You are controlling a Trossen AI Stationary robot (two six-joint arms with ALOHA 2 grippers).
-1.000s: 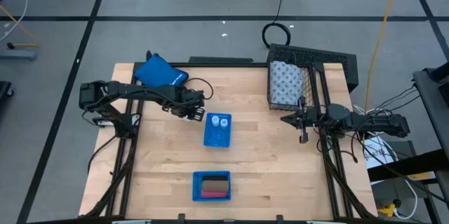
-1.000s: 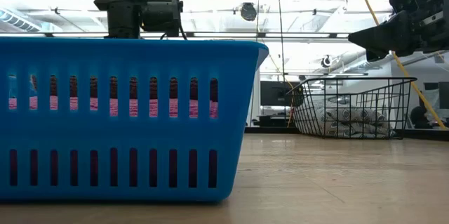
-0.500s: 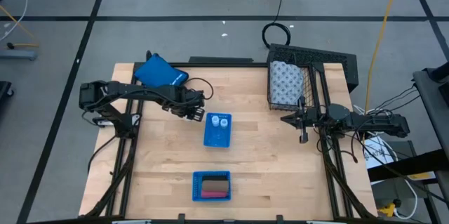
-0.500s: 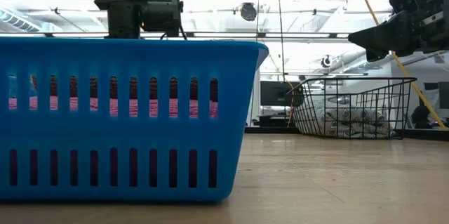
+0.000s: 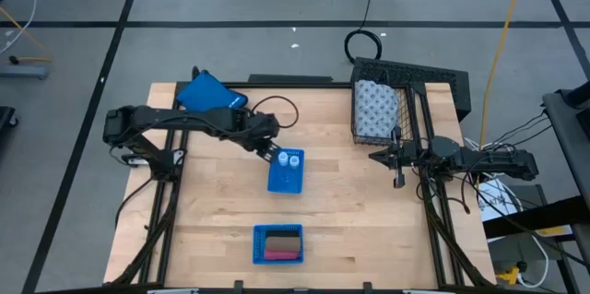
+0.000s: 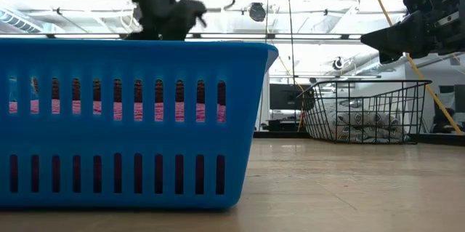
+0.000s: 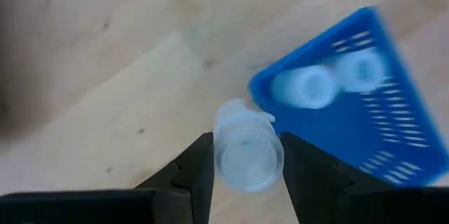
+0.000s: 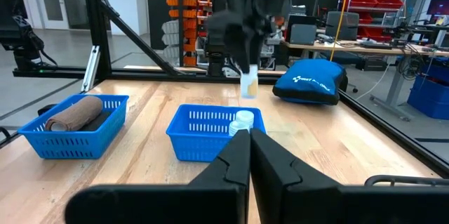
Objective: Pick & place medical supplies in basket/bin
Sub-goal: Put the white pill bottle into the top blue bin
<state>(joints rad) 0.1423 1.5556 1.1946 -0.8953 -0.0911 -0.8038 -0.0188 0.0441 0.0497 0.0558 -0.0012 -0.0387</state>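
Note:
My left gripper [image 5: 274, 151] is shut on a tiny white bottle [image 7: 245, 155] and hangs over the far left corner of a small blue tray [image 5: 286, 174]. Two more white bottles [image 7: 303, 87] [image 7: 361, 69] stand inside that tray. In the right wrist view the held bottle [image 8: 248, 83] hangs above the tray [image 8: 210, 134]. The black wire basket [image 5: 406, 100] stands at the far right and holds the dotted white roll [image 5: 376, 110]. My right gripper [image 5: 398, 180] waits shut beside the basket, at the table's right edge. My left gripper pinches the bottle's upper part [image 7: 242, 171] between its two fingers [image 7: 200, 168], one on each side. The fingers come steeply from above. The bottle hangs below them, roughly upright, clear of the table and of the tray.
A second blue tray [image 5: 278, 243] near the front edge holds pink and brown rolls of soft cloth; it fills the low view's foreground [image 6: 131, 123]. A blue bag [image 5: 210, 96] lies at the far left corner. Bare wood [image 5: 369, 211] lies between the trays and the basket.
My left gripper has risen and gone a little toward the table's right edge, over the tray's corner, rolling about its wrist. The bottle has come up with it, clear of the table.

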